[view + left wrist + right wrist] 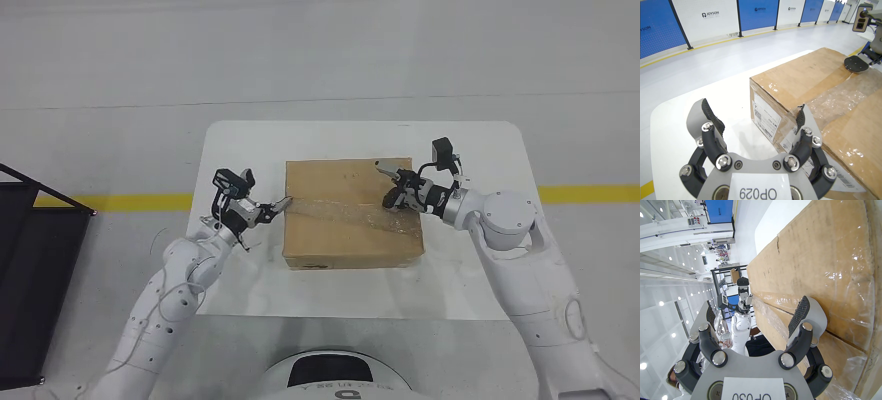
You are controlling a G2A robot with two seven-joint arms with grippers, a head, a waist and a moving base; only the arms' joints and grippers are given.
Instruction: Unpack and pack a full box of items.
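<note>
Left gripper point(753, 106) and right gripper point(757, 304), both spread, sit at opposite ends of the sealed box point(340, 180). Pads point(798, 313) may slip on the glossy tape point(838, 98).

Overhead top view, close wrist views sharing box point(350, 210)

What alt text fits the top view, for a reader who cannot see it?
A closed cardboard box, sealed with clear tape, sits on a white table; the left gripper and right gripper, both open, are at the tape's ends.
</note>
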